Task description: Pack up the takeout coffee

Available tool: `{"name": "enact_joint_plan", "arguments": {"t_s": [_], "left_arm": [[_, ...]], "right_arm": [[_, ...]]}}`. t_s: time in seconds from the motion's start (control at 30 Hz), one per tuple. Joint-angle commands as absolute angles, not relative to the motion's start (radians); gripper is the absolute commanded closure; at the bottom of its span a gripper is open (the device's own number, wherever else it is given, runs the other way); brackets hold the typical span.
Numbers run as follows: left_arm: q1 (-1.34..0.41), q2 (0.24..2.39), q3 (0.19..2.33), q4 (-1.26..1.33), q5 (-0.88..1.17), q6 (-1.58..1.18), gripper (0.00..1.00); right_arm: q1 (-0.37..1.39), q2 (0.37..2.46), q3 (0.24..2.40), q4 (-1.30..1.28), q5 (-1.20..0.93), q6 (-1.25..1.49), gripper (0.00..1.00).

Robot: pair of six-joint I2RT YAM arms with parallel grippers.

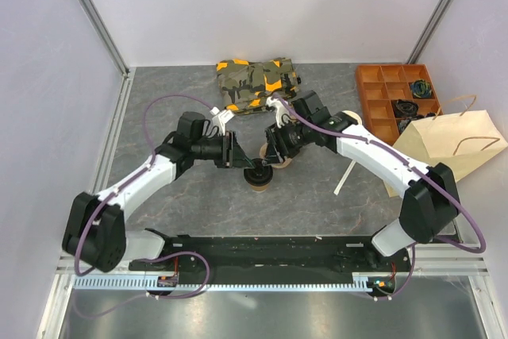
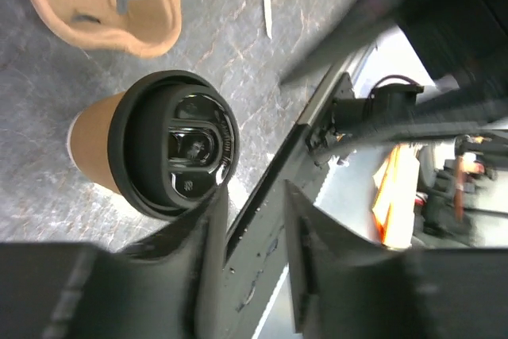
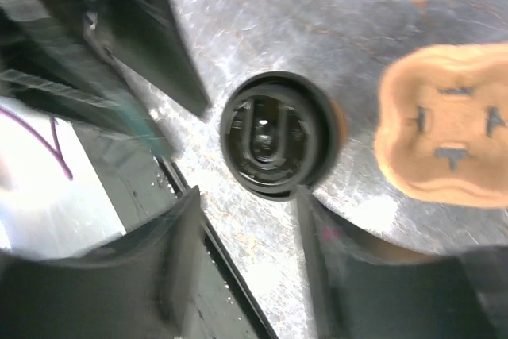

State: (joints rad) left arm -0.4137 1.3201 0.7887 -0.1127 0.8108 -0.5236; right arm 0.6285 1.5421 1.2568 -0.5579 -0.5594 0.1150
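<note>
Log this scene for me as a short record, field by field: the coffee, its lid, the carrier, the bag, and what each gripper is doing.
coffee cup: upright on the table, between the two arms' ends
lid: black, seated on the cup
cup carrier: on the table beside the cup, not touching it
paper bag: standing at the table's right side, coffee not in it
left gripper: open, next to the cup, holding nothing
right gripper: open, close to the cup, holding nothing
packing: not yet done

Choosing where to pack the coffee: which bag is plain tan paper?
The handled paper bag at the right edge; the far camouflage bag is green, brown and orange.
</note>
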Motion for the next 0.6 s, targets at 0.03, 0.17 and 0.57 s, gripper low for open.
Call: {"name": "enact_joint_plan", "arguments": {"t_s": [0.03, 0.17, 0.57], "left_arm": [[-0.410, 1.168, 0.833, -0.214, 0.678, -0.355, 0.47], [-0.381, 1.100, 0.831, -0.265, 0.597, -0.348, 0.36], [-0.170, 1.080, 0.818, -0.225, 0.581, -0.581, 0.33]], "right_arm": [[0.586, 1.434, 1.166, -0.516, -0.562, 0.176, 0.32], [0.589, 1.321, 0.999, -0.393, -0.529, 0.196, 0.29], [0.768, 1.135, 0.614, 0.043, -0.207, 0.104, 0.28]]}}
